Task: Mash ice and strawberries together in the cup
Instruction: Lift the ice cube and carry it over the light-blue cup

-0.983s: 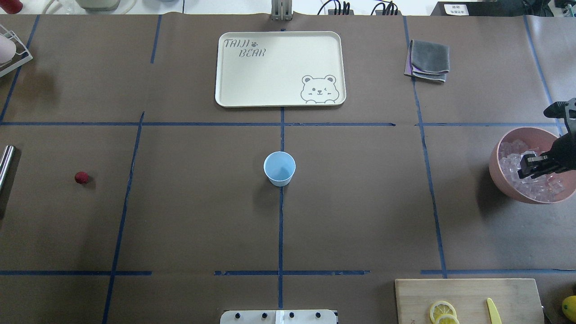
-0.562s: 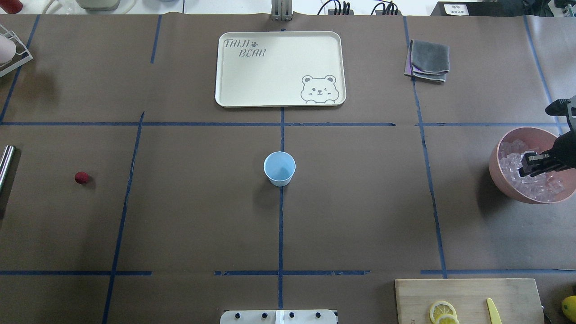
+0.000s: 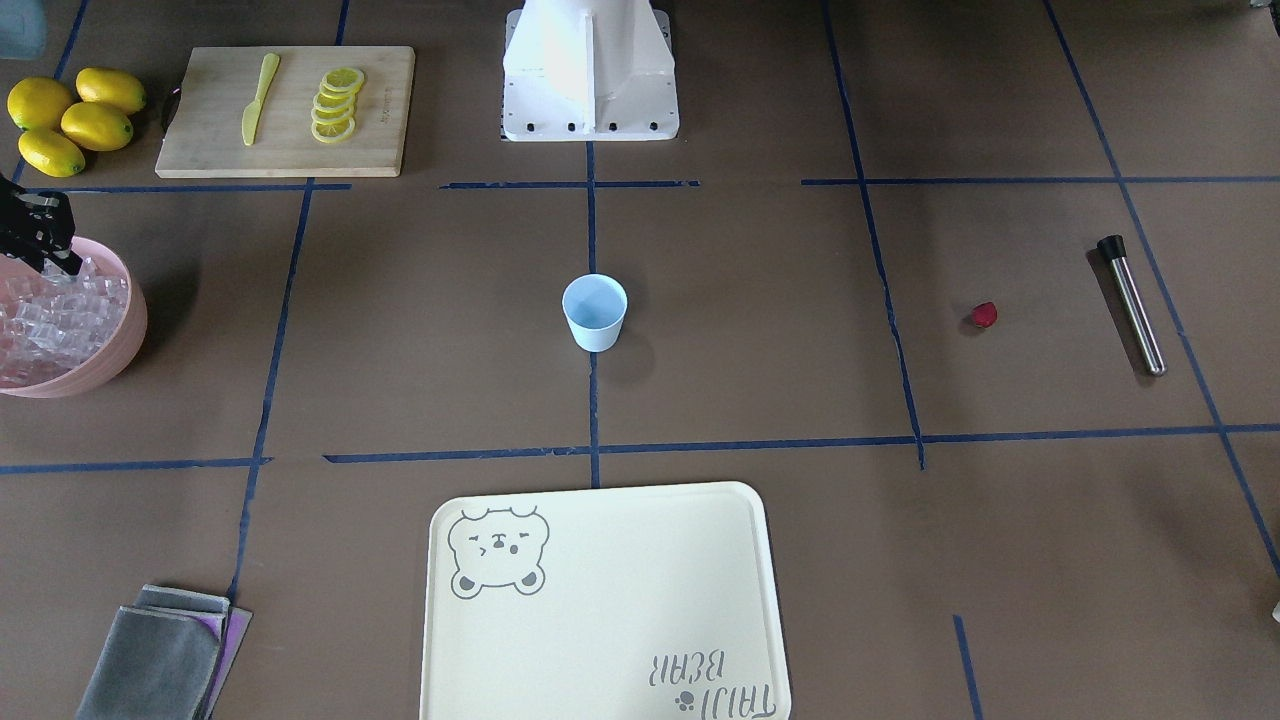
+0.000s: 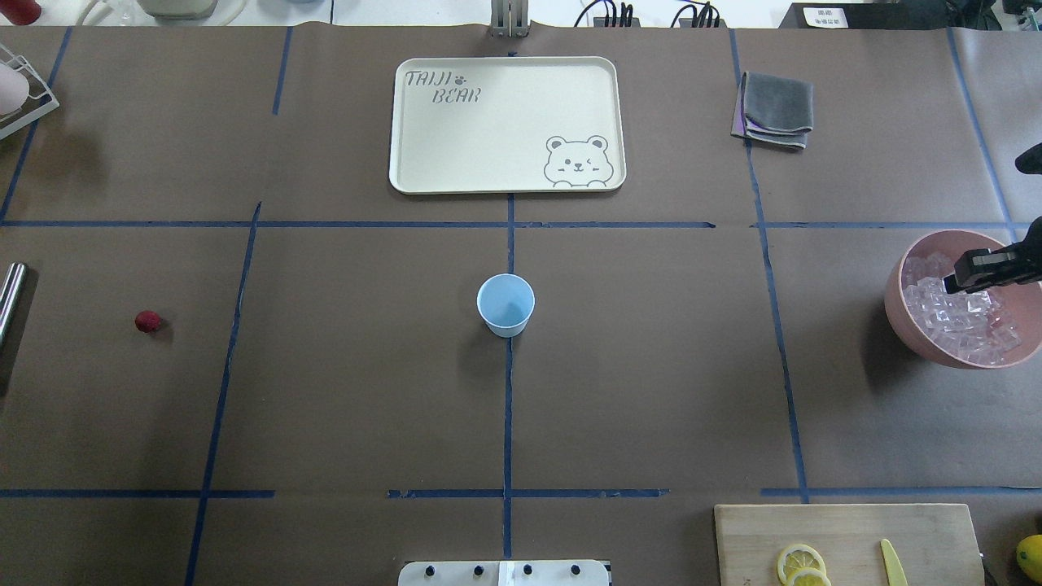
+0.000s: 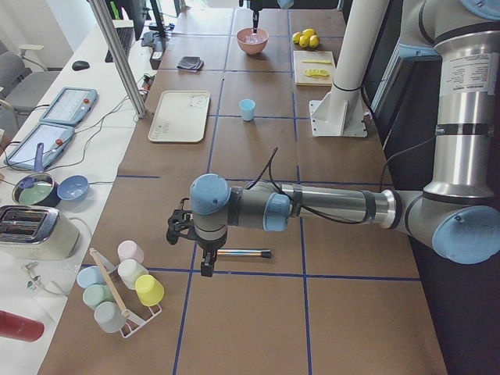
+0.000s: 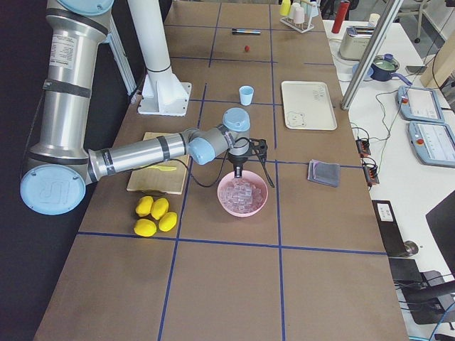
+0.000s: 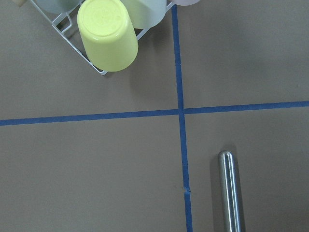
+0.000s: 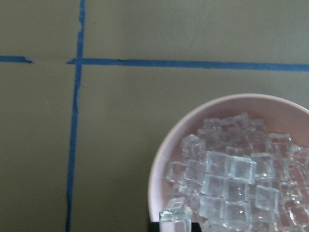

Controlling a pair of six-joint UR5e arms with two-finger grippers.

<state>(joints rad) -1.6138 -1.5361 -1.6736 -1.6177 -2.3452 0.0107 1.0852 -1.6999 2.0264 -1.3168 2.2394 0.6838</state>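
- Since a second ago, the right gripper (image 4: 954, 282) has drawn up-frame in the overhead view. It is still over the round pink plastic bowl (image 4: 894, 305).
- Its jaws are pinched on a single cube (image 8: 175, 215) at the right wrist view's bottom edge, probably lifted to carry.
- Small clear glassy ice cubes (image 4: 965, 325) heap the bowl.
- At frame centre, the small pale blue tapered plastic cup (image 4: 505, 305) stands upright and looks empty, ready to receive.
- At left, the small dark-red strawberry (image 4: 147, 321) lies on the table, well apart from the cup.
- The left gripper (image 5: 205, 269) hangs near the slim steel rod (image 7: 229, 193), likely the masher. I cannot tell how far it is open.
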